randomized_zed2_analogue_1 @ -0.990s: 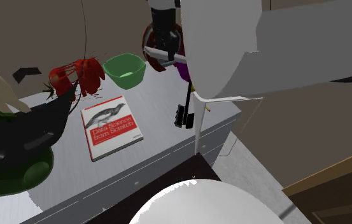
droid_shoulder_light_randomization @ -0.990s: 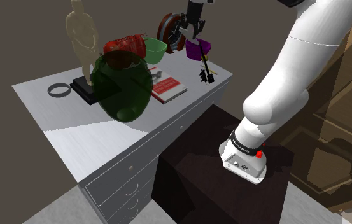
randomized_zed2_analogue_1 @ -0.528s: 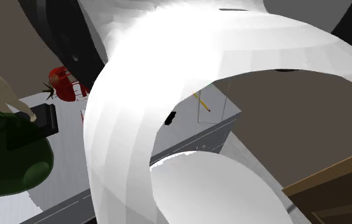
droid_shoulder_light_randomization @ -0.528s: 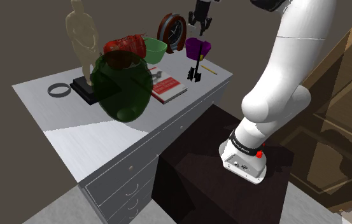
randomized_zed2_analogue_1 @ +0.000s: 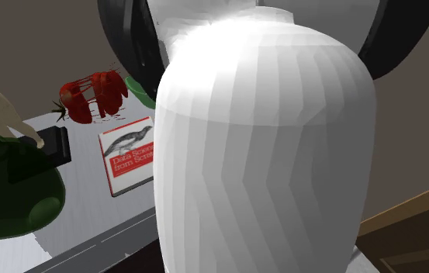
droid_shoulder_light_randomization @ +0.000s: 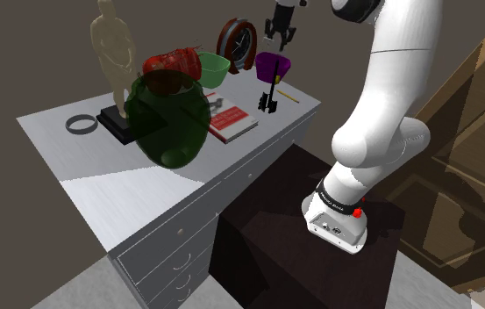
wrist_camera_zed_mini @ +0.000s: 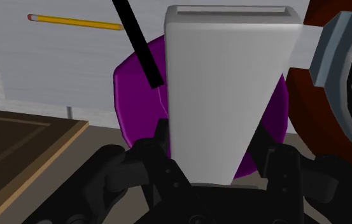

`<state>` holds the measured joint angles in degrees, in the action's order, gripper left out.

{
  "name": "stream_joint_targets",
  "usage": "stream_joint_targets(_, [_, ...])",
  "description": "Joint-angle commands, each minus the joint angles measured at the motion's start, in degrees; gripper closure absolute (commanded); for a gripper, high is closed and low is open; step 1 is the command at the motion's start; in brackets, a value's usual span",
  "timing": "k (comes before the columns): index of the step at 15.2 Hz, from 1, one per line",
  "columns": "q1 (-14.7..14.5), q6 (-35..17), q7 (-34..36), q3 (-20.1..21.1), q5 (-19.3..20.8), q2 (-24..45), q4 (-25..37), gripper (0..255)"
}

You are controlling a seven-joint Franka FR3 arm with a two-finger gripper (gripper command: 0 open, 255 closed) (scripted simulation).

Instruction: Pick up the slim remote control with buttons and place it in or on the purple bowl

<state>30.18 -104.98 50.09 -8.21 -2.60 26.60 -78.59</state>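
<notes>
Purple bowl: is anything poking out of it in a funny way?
Yes. A thin black stick leans crookedly with one end inside the purple bowl and its wider end down on the table near the pencil, instead of lying flat. The gripper holds a white block above the bowl.

Your arm (droid_shoulder_light_randomization: 389, 79) reads as a smooth white shell with a soft sheen. The surface (droid_shoulder_light_randomization: 74, 158) is plain grey, smooth, catching a pale gloss near its front. Look at the vase (droid_shoulder_light_randomization: 172, 123): deep green, see-through, glassy and shiny. The book (droid_shoulder_light_randomization: 231, 124) has a printed paper cover. The bowl (wrist_camera_zed_mini: 136, 105) is even purple, smooth, no texture; the remote (droid_shoulder_light_randomization: 271, 95) matt grey-white. The pencil (wrist_camera_zed_mini: 72, 23) looks smooth, yellow-coated. The clock (droid_shoulder_light_randomization: 238, 44) has a polished red-brown rim. The panel (wrist_camera_zed_mini: 21, 146) shows brown wood.
</notes>
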Motion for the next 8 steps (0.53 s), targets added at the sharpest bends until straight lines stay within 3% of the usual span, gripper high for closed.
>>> stream_joint_targets(1, [0.01,-1.53,-0.06,-0.02,0.00,-0.04,-1.62,255])
stream_joint_targets(8, [-0.05,-6.43,-0.12,0.09,-0.16,0.92,-5.58,255])
